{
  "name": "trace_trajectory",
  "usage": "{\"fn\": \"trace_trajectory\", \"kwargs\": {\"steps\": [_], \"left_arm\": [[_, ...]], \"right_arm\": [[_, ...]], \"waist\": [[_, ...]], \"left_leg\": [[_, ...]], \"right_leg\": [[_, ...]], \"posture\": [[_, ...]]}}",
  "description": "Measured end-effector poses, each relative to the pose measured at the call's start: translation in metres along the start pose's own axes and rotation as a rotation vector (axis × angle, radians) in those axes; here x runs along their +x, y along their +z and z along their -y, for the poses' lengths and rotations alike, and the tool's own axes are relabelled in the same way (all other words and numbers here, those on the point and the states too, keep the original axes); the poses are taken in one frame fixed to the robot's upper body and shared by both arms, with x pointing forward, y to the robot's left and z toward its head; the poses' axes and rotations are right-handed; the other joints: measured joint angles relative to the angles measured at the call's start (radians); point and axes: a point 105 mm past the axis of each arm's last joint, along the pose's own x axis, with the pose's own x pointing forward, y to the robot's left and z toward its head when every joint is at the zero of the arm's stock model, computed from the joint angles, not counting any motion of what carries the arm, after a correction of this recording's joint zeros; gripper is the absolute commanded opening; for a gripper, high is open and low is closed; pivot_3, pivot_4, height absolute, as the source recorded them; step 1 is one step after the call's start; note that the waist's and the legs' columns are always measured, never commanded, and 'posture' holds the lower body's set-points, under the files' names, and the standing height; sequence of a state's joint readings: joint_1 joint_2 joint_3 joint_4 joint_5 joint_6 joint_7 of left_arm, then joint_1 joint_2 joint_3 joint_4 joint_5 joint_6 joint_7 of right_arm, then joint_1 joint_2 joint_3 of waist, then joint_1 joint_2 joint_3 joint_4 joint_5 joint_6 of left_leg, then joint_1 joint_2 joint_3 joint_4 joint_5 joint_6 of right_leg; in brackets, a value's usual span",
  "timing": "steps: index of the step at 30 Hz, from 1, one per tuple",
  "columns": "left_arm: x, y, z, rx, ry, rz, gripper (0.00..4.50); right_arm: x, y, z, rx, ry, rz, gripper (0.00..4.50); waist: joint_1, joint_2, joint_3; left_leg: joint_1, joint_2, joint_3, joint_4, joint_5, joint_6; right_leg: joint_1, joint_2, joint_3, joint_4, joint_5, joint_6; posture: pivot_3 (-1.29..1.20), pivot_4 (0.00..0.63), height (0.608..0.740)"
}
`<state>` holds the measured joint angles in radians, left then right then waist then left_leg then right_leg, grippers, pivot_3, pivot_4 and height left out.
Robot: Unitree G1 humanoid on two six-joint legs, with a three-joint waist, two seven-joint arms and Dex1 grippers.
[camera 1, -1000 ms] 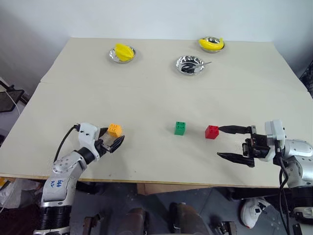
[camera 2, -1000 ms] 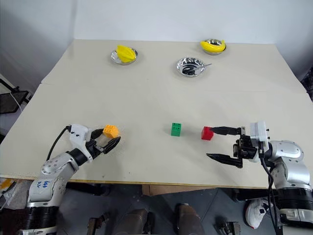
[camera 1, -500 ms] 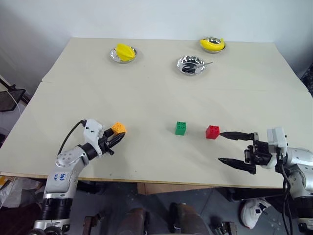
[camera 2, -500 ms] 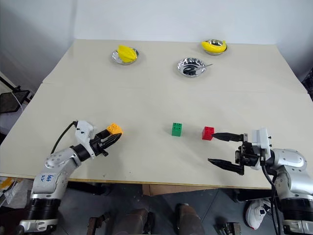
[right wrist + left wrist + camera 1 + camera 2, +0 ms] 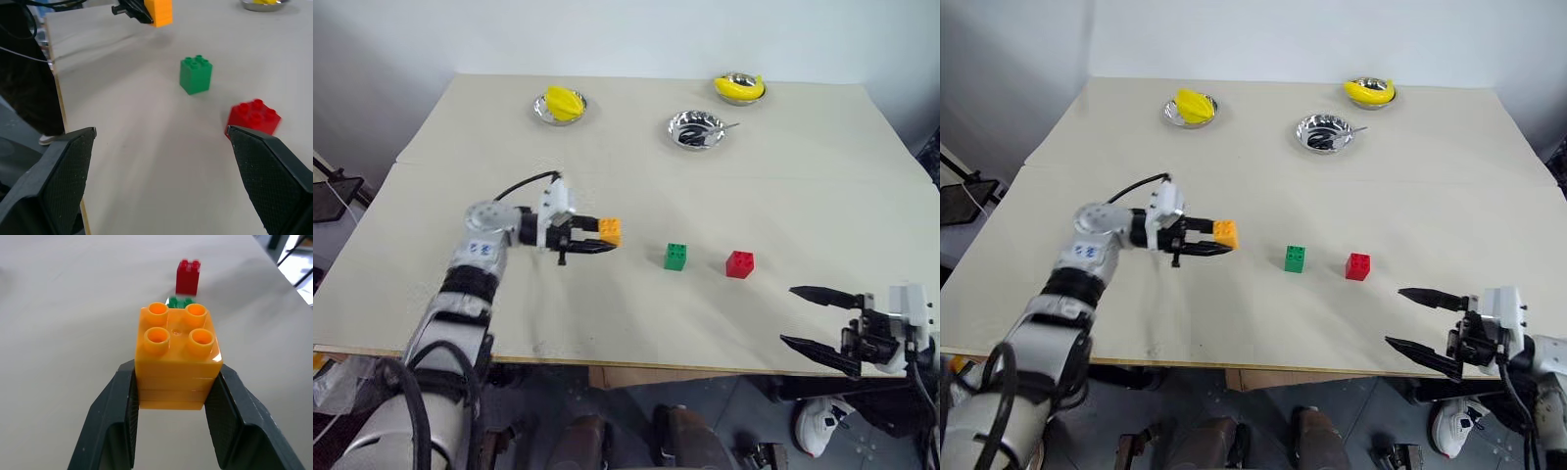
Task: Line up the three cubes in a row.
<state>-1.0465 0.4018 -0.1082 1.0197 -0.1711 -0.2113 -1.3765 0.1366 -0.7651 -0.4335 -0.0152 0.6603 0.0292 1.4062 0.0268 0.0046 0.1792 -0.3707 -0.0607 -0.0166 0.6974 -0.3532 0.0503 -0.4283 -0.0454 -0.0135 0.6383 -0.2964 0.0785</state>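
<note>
The left gripper [image 5: 597, 238] pinches the orange cube [image 5: 609, 230] between its two black fingers [image 5: 115, 416], studs up, lifted off the table [image 5: 626, 147]. At three o'clock from that cube the green cube [image 5: 675, 257] sits on the table, and the red cube [image 5: 739, 264] lies further along at three o'clock, apart from it. The right gripper [image 5: 822, 318] hangs with its fingers spread wide at the table's near edge, at about five o'clock from the red cube, touching nothing.
</note>
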Motion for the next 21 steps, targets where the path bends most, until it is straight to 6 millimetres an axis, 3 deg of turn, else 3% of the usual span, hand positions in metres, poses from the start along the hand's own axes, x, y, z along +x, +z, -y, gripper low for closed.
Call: {"fn": "trace_trajectory", "kwargs": {"steps": [8,12,21], "left_arm": [[0.031,-0.033,0.017,-0.082,-0.092,-0.092,1.50],[0.030,-0.039,0.017,-0.086,-0.081,-0.126,1.50],[0.019,-0.045,0.015,-0.077,-0.060,-0.172,1.50]], "right_arm": [[-0.022,0.002,-0.020,0.022,-0.097,-0.029,4.50],[-0.031,0.005,-0.027,0.023,-0.122,-0.044,4.50],[-0.030,0.007,-0.029,0.020,-0.126,-0.034,4.50]], "waist": [[0.000,-0.002,0.001],[0.001,-0.002,0.001],[-0.001,-0.002,0.001]], "left_leg": [[0.000,0.000,0.000,0.000,0.000,0.000],[0.000,0.000,0.001,0.000,0.000,0.000],[0.001,0.000,0.001,0.000,0.000,0.000]], "right_leg": [[-0.001,0.001,0.002,0.002,0.000,0.000],[0.000,0.000,0.003,0.002,0.000,0.000],[-0.001,0.000,0.003,0.003,0.000,0.000]], "posture": [[0.00,0.150,0.740],[0.00,0.150,0.740],[0.00,0.150,0.740]]}}
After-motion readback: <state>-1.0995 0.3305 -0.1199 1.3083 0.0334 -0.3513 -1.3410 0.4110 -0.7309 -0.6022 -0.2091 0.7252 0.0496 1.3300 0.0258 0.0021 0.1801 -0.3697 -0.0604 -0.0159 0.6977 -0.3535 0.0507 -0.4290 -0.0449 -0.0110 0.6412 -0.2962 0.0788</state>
